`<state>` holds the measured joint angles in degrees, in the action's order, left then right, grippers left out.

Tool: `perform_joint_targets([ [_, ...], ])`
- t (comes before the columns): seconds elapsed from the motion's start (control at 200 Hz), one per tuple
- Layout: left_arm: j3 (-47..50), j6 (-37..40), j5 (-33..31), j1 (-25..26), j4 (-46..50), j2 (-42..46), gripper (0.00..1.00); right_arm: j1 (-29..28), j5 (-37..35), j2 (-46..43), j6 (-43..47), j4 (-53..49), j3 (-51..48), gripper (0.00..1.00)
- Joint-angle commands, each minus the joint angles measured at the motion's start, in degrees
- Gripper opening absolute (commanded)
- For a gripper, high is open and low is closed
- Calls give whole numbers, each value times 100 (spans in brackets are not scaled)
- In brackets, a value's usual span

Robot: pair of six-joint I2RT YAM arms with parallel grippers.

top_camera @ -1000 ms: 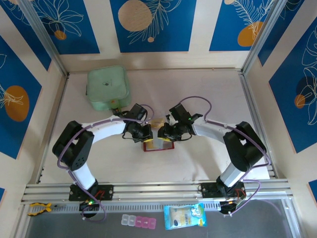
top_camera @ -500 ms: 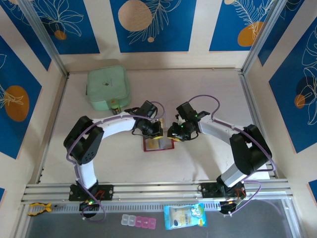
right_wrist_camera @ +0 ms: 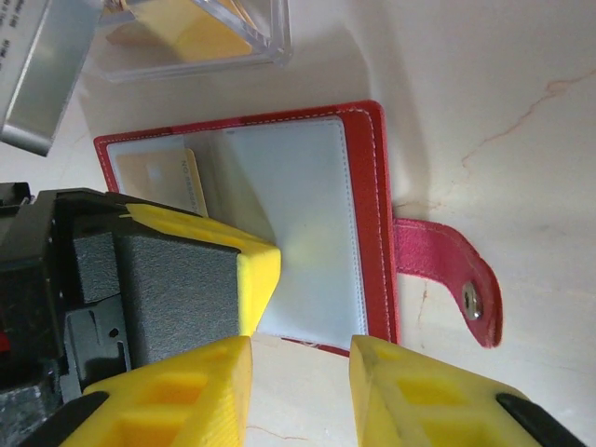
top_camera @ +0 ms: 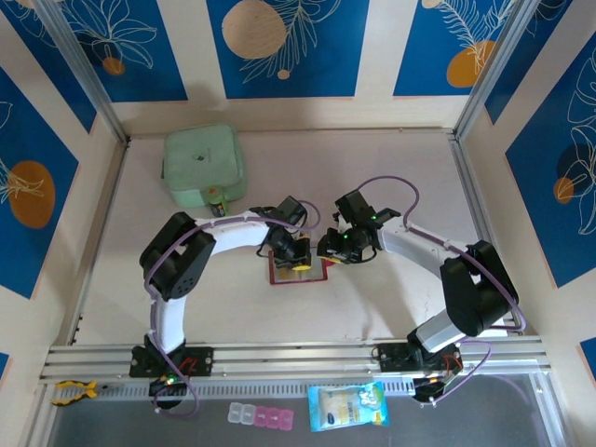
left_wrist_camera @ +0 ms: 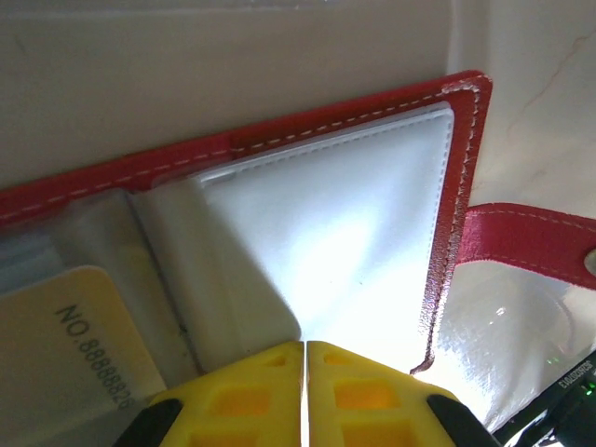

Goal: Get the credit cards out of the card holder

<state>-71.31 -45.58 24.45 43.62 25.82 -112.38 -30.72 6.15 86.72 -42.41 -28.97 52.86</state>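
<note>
The red card holder [top_camera: 282, 277] lies open on the table between the two arms. My left gripper [top_camera: 295, 256] is shut, its yellow tips [left_wrist_camera: 304, 346] resting on the holder's clear pocket [left_wrist_camera: 354, 214]. A tan credit card [left_wrist_camera: 79, 340] printed with a number sits in the pocket to the left of those tips. My right gripper [right_wrist_camera: 300, 358] is open just off the card holder's [right_wrist_camera: 368, 205] near edge, with bare table between its fingers. From the right wrist, the left gripper's finger [right_wrist_camera: 258, 279] presses on the pocket, beside the tan card [right_wrist_camera: 154, 175]. The snap tab [right_wrist_camera: 447, 270] lies flat to the right.
A pale green square container [top_camera: 203, 166] stands at the back left. A clear plastic case [right_wrist_camera: 196, 37] lies just beyond the card holder. On the near ledge are a blue packet [top_camera: 346, 406] and small pill boxes [top_camera: 261, 416]. Rails run along both sides of the table.
My left gripper has moved right, onto the open card holder. The right gripper has shifted slightly right, to the holder's right edge.
</note>
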Motion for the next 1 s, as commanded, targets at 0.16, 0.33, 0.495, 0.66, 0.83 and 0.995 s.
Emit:
perform_joint_targets([
  [0.16, 121, 329, -135, 42, 434, 101, 10, -48, 31, -122, -130, 60, -60, 34],
  [0.33, 107, 314, -148, 47, 344, 247, 11, -139, 35, -26, -170, 75, 45, 34],
  [0.495, 116, 212, -274, 3, 200, 511, 11, -223, 81, 46, -180, 54, 164, 34],
  [0.66, 356, 191, -571, -148, 229, 871, 12, -305, 213, 193, -192, 116, 242, 34],
  [0.83, 783, 173, -690, -432, 197, 1181, 12, -436, 410, 429, -244, 284, 300, 34],
  [0.995, 1173, 181, -722, -685, 164, 1434, 12, -586, 566, 694, -318, 453, 390, 33],
])
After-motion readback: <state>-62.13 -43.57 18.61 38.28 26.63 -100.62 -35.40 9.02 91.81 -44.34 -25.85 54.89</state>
